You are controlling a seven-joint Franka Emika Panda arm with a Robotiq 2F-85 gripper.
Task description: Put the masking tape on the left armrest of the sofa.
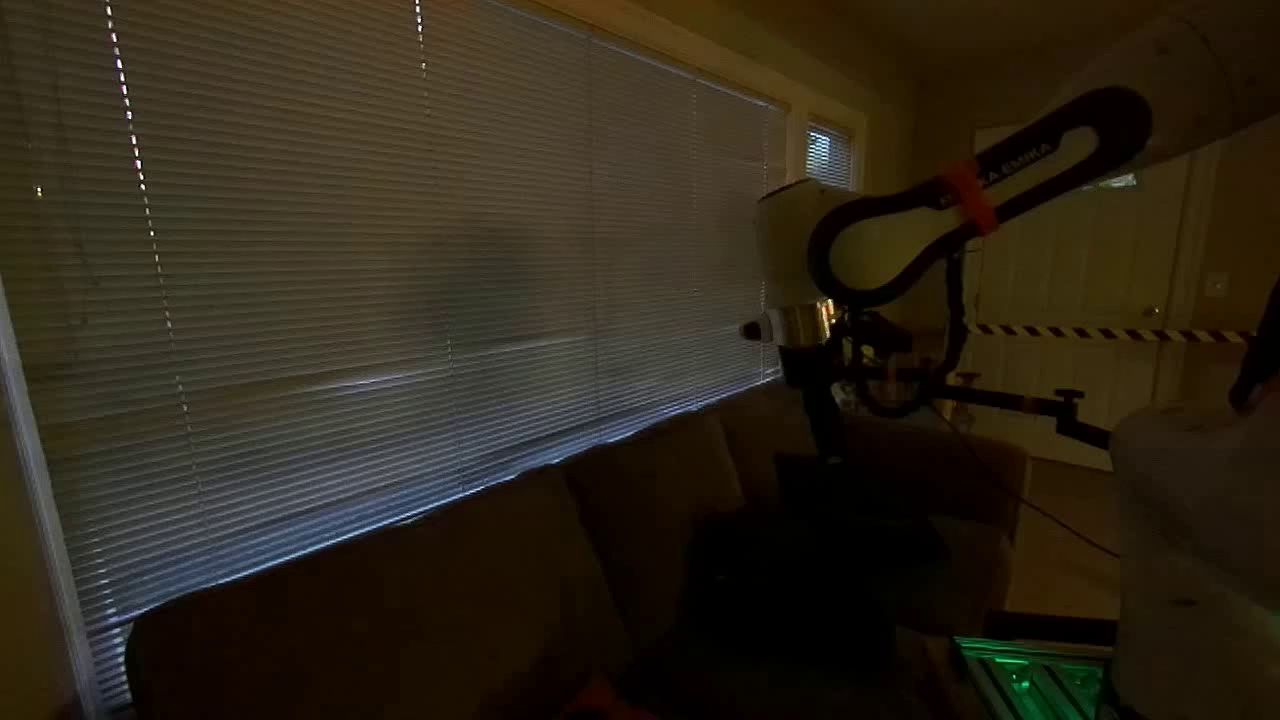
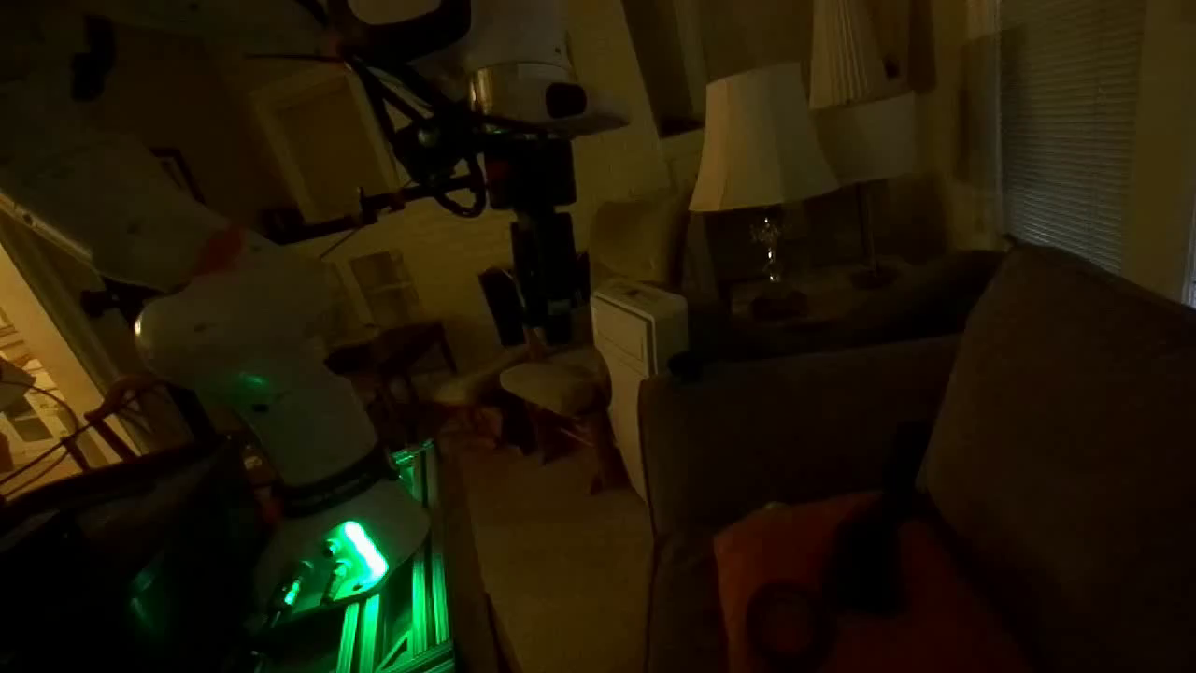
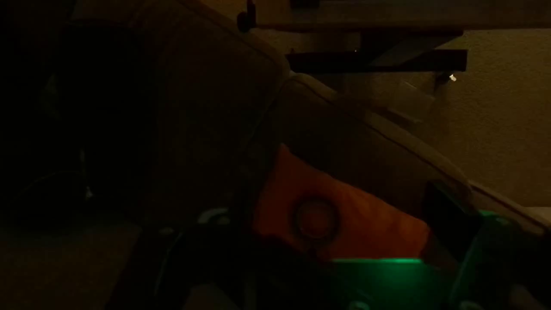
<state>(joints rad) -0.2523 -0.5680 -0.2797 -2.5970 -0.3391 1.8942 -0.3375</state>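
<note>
Masking tape (image 3: 336, 218): flat upon orange cushion (image 3: 379, 226), below jaw level. Gripper (image 3: 343, 204): well apart from cushion; jaws parted, empty.

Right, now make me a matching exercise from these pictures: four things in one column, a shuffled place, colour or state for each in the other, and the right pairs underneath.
Things
1. masking tape
2. pillow
3. robot base light
4. large blinds

Places, colours, states
A. glowing green
B. let down
C. orange, lying on the sofa
D. ring-shaped, on top of the pillow

Pairs: 1-D, 2-C, 3-A, 4-B
</note>
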